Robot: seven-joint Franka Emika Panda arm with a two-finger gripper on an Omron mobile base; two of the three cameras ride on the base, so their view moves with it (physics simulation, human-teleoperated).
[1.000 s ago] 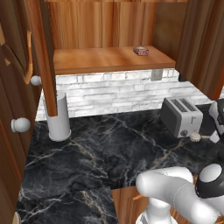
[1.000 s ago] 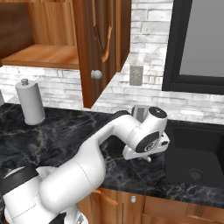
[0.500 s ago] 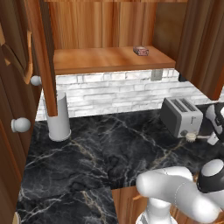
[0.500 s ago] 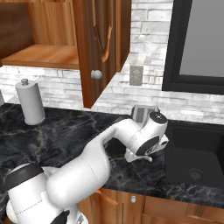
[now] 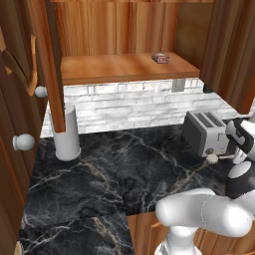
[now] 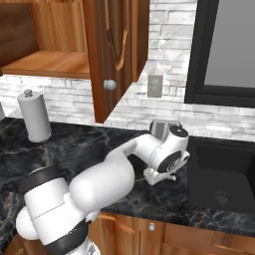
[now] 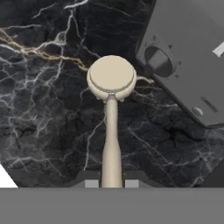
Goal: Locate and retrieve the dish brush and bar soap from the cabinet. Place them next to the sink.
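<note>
My gripper is shut on the thin handle of the cream dish brush. Its round head points away from the hand, low over the black marble counter. In the left base view the brush head sits just in front of the toaster. The reddish bar soap lies on the shelf of the open wooden cabinet, toward its right end. The dark sink is recessed in the counter just right of my hand.
A silver two-slot toaster stands close beside the brush, also grey at the upper right of the hand view. A paper towel roll stands at the left. An open cabinet door with a round knob hangs over the counter.
The hand has sunk a little with the brush, whose head has shifted slightly left in front of the toaster. The gripper stays shut.
</note>
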